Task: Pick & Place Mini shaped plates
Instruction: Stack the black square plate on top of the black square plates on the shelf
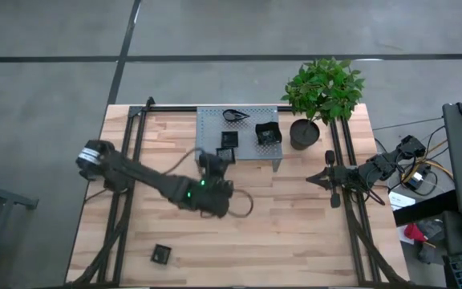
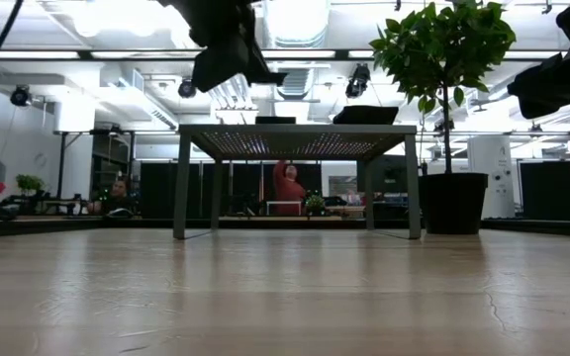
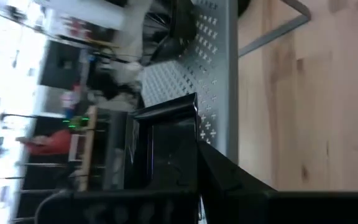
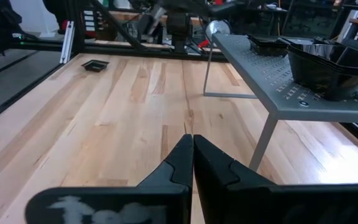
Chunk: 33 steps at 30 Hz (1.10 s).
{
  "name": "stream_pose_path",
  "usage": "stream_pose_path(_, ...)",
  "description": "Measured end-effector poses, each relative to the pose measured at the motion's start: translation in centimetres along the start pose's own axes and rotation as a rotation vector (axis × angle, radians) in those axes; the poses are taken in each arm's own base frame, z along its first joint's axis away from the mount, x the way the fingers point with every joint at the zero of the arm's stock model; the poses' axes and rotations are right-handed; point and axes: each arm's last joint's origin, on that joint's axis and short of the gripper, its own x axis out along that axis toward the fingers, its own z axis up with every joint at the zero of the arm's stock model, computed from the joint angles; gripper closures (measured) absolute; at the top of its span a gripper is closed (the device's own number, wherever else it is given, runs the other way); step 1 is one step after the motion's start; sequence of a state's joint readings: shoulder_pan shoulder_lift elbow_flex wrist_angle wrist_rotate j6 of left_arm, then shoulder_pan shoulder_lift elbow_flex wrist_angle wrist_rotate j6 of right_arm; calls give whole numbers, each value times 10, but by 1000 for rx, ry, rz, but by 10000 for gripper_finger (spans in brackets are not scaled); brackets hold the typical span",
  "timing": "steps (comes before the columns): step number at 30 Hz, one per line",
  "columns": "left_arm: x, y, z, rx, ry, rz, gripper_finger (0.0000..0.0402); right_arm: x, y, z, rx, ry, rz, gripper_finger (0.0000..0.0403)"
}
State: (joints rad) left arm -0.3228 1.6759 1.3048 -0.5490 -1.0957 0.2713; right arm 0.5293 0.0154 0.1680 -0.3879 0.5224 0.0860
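Dark jointed left arm [image 1: 147,181] (green light glowing at wrist), black tapered pincer fingers [image 4: 185,165].

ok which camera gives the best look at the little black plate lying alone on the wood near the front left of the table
The high view: the lone square plate lies in full outline on the bare wood. The right wrist view shows it far off and flattened. The low and left wrist views do not show it.

Two dark arms over a pale wooden table [image 1: 295,225]

The left gripper [image 1: 213,160] holds a small black square dish at the grey perforated metal stand [image 1: 211,124], which carries three black dishes; a potted green plant [image 1: 323,88] stands right; another black dish [image 1: 161,254] lies near-left.
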Motion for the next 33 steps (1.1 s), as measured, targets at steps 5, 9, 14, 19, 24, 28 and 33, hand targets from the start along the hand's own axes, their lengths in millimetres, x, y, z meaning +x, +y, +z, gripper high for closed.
stream_pose_path(5,16,29,-7,35,-24,-139,402,0,0,0,0,0,0,394)
stream_pose_path(9,25,52,-12,-2,-28,-125,402,0,0,0,0,0,0,394)
stream_pose_path(14,44,67,-18,-40,-33,-170,401,0,0,0,0,0,0,394)
stream_pose_path(19,63,69,-22,-57,-35,-240,402,0,0,0,0,0,0,394)
stream_pose_path(24,70,73,-26,-71,-3,-197,401,0,0,0,0,0,0,394)
stream_pose_path(28,71,73,-26,-76,0,-204,401,0,0,0,0,0,0,394)
stream_pose_path(33,71,74,-26,-83,-1,-203,401,0,0,0,0,0,0,394)
